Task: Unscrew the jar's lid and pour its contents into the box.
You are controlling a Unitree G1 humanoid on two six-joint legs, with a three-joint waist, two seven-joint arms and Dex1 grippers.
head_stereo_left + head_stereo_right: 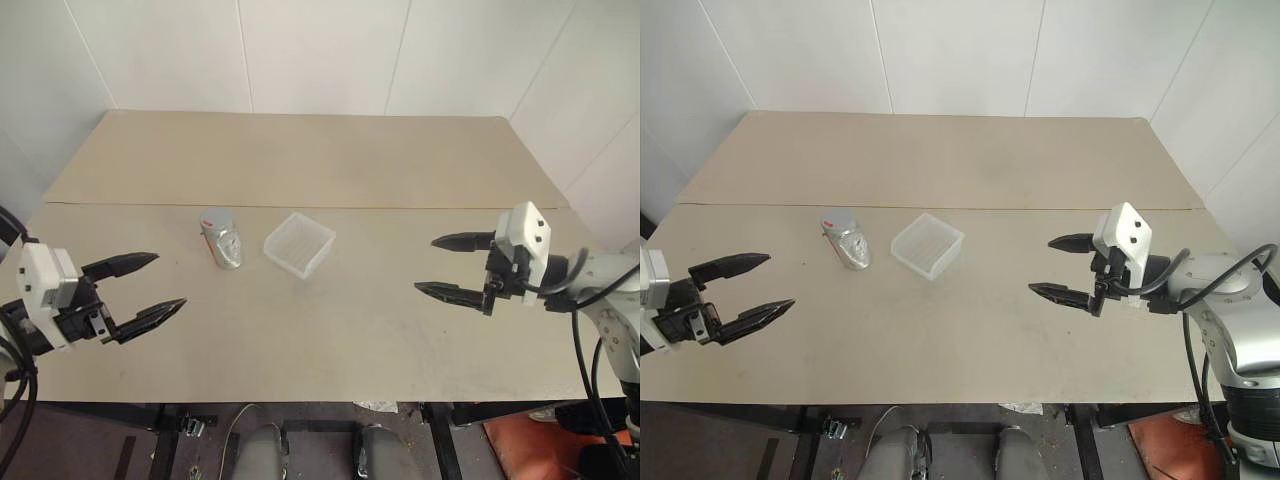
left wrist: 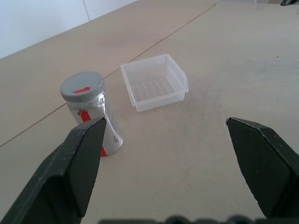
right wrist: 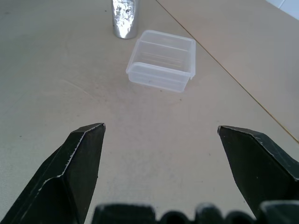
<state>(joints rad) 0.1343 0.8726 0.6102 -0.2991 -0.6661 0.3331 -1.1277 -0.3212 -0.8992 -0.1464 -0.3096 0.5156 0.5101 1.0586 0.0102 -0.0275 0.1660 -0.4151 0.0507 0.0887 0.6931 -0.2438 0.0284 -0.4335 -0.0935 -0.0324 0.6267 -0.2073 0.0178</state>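
The jar [image 1: 221,240] stands upright on the counter [image 1: 330,330], its shiny, crinkled-looking wall too reflective to show what is inside; no contents can be made out through it. In the right wrist view the jar's upper part is cut off by the picture's edge, and in the left wrist view one finger [image 2: 70,172] of the left tool covers part of the jar's lower side. The lid [image 2: 82,87] is on the jar, grey and round, with a small red mark on its top; a second red mark shows on the jar's side just below the lid.

The box [image 1: 299,244] sits on the counter just beside the jar, toward the robot's right, apart from it and not touching. It is translucent, open at the top, with faint ribs on its floor, and nothing shows inside it in either wrist view.

The left tool [image 1: 148,290] hovers over the counter's near left part, its two black fingers spread wide and pinching nothing, pointing toward the jar but well apart from it. The right tool [image 1: 450,266] hangs over the right side of the counter, fingers likewise spread wide with nothing between them, pointing toward the box and well apart from it.

A seam line [image 1: 300,206] runs across the counter behind the jar and the box.
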